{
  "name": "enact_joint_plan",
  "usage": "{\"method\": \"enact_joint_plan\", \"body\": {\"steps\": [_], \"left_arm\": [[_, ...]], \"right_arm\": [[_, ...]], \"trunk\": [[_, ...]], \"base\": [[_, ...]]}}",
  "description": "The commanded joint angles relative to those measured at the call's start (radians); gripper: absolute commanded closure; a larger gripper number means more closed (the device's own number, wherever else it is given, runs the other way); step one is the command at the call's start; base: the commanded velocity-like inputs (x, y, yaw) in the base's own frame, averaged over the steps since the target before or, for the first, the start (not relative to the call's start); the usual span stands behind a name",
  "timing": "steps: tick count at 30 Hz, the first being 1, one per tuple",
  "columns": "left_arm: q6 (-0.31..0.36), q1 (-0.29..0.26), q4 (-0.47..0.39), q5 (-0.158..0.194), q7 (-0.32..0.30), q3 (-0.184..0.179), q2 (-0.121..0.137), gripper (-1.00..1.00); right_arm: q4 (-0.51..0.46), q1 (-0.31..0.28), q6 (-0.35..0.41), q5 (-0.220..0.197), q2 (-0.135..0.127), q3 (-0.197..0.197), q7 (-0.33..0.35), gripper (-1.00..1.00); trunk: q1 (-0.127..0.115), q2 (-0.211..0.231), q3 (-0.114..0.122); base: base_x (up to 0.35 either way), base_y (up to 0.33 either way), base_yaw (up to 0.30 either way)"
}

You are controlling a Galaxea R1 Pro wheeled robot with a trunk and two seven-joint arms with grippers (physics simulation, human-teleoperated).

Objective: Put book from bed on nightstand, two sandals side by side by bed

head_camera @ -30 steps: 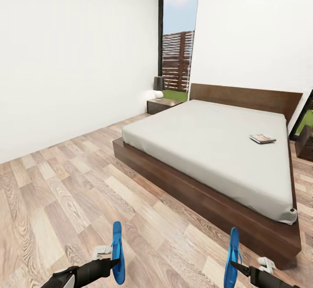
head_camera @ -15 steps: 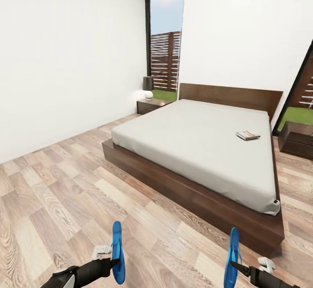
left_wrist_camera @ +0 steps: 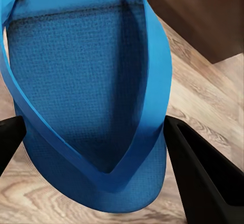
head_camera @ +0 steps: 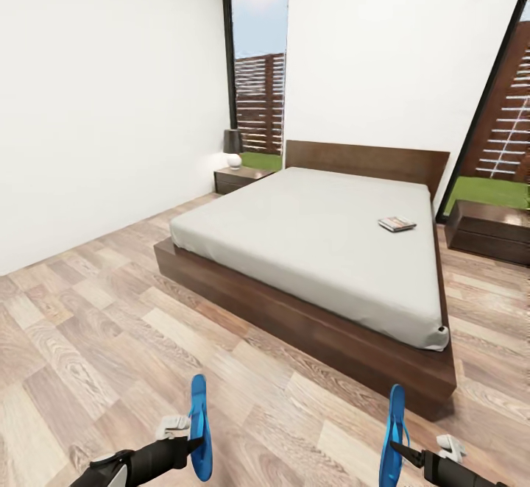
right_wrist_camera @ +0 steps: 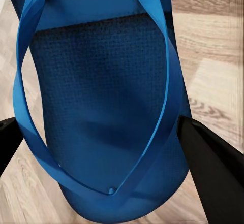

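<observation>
The bed (head_camera: 316,244) lay ahead and to the right of the robot, its near corner closer to the right arm. The book (head_camera: 397,224) rested on the mattress near the bed's far right edge, closer to the right nightstand (head_camera: 489,229) than to the left nightstand (head_camera: 239,178).

The left gripper (head_camera: 193,443) was clamped on one sandal (head_camera: 199,435). The right gripper (head_camera: 397,449) was clamped on the other sandal (head_camera: 394,435). Both sandals stood on edge, long axes upright, above bare floor short of the bed frame.
</observation>
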Motion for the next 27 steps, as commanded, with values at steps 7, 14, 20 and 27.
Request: {"method": "enact_joint_plan", "body": {"steps": [7, 14, 20, 27], "left_arm": [[0.009, 0.0, -0.001, 0.009, -0.002, -0.005, 0.001, 1.0], [0.009, 0.0, -0.001, 0.009, -0.002, -0.005, 0.001, 1.0], [0.009, -0.001, -0.001, 0.009, -0.002, -0.005, 0.001, 1.0], [0.009, 0.0, -0.001, 0.009, -0.003, -0.005, 0.001, 1.0]], "right_arm": [[0.0, -0.001, 0.011, -0.006, 0.0, -0.001, 0.004, 1.0], [0.0, -0.001, 0.011, -0.006, 0.0, -0.001, 0.004, 1.0], [0.0, -0.001, 0.011, -0.006, 0.0, -0.001, 0.004, 1.0], [-0.001, -0.001, 0.011, -0.006, 0.0, -0.001, 0.004, 1.0]], "trunk": [[0.0, 0.0, -0.001], [0.0, 0.0, -0.001], [0.0, 0.0, -0.001], [0.0, 0.0, -0.001]], "base": [[0.0, 0.0, -0.168], [0.0, 0.0, -0.168], [0.0, 0.0, -0.177], [0.0, 0.0, -0.24]]}}
